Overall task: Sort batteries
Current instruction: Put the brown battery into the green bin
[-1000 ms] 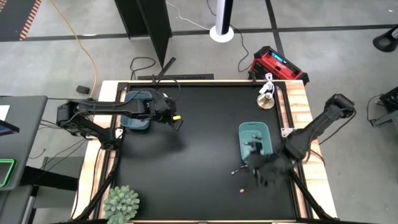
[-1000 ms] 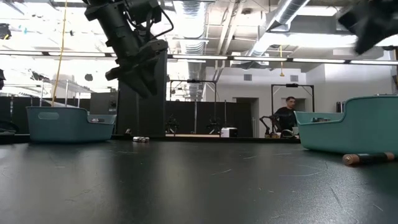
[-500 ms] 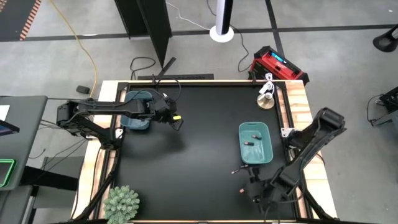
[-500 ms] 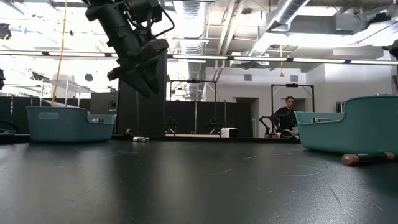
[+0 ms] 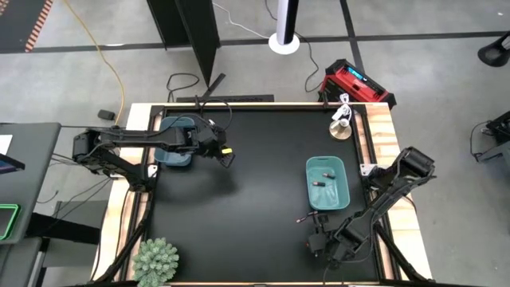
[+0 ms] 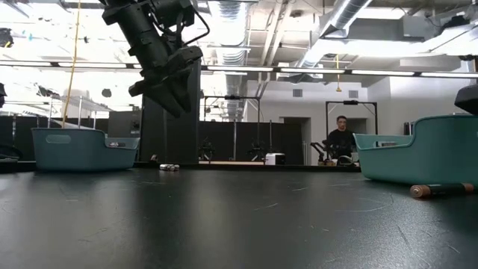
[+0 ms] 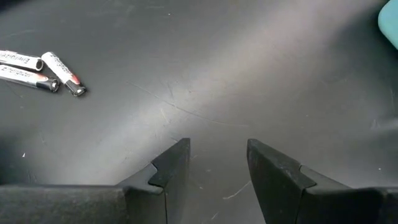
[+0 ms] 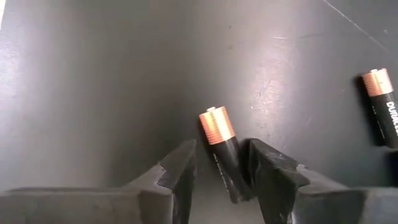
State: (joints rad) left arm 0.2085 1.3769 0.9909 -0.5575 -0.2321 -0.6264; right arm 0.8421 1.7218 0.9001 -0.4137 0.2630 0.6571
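Note:
My right gripper (image 5: 317,241) is low over the table near its near edge, just short of the right teal bin (image 5: 327,183). It is open, and its fingers stand on either side of a dark battery with a copper end (image 8: 221,146) lying on the table. A second such battery (image 8: 380,106) lies beside it, also seen as a battery (image 6: 441,190) on the tabletop. A few batteries (image 5: 321,184) lie in the right bin. My left gripper (image 5: 227,157) hovers open above the table beside the left teal bin (image 5: 175,139). Whitish batteries (image 7: 37,68) lie ahead of it. My right gripper comes down from above with the battery's dark body (image 8: 229,174) in the gap between its fingers. One finger (image 8: 261,168) stands right against the battery's side, but I cannot tell whether it touches. The battery lies on the table.
A green plant (image 5: 155,259) sits at the near left corner. A small brass-coloured object (image 5: 343,127) stands at the far right corner, and a red device (image 5: 357,82) lies on the floor beyond. A person (image 6: 342,138) is in the room behind.
My right gripper has swung from above the near end of the right bin toward the table's near edge and down, then a little left, ending over the loose battery. My left arm has kept still.

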